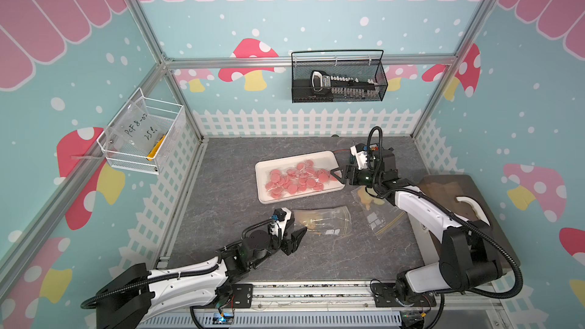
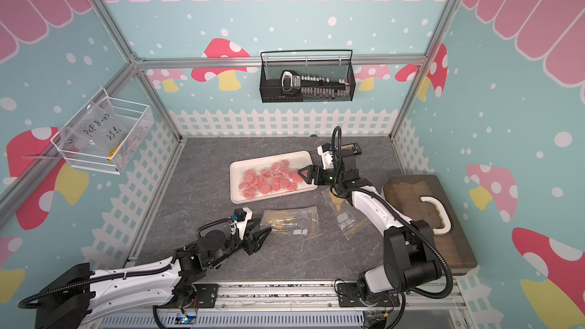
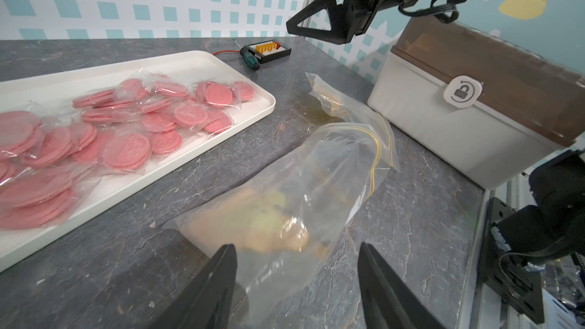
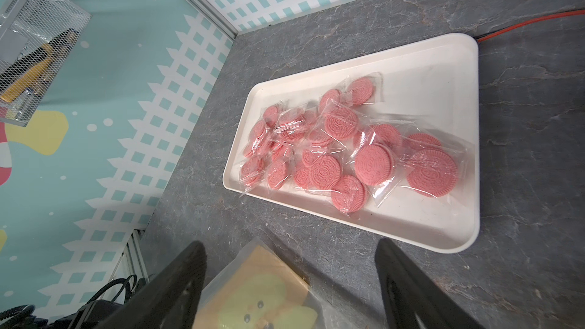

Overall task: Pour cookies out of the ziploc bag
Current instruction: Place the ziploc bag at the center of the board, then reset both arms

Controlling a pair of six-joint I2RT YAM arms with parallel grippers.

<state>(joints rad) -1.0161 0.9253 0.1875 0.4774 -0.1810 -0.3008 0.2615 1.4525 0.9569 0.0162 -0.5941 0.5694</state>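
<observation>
The pink cookies (image 1: 294, 180) (image 2: 269, 178) (image 3: 126, 128) (image 4: 348, 147) lie heaped on the white tray (image 1: 319, 158) (image 2: 240, 169) (image 3: 95, 74) (image 4: 443, 74), many in clear wrappers. A clear ziploc bag (image 1: 326, 219) (image 2: 291, 219) (image 3: 300, 191) with a tan card inside lies on the table in front of the tray. My left gripper (image 1: 299, 235) (image 2: 262, 232) (image 3: 297, 246) is open at its closed end, jaws apart on either side. A second ziploc bag (image 1: 376, 213) (image 2: 345, 216) (image 4: 262, 289) lies under my right arm. My right gripper (image 1: 335, 176) (image 2: 302, 175) (image 4: 290, 243) hangs open and empty at the tray's right end.
A white box with a brown lid (image 1: 449, 191) (image 3: 459, 115) stands at the table's right edge. A small black case and a screwdriver (image 3: 269, 50) lie to the right of the tray. A black wire basket (image 1: 338, 80) hangs on the back wall, a white one (image 1: 145, 134) on the left wall.
</observation>
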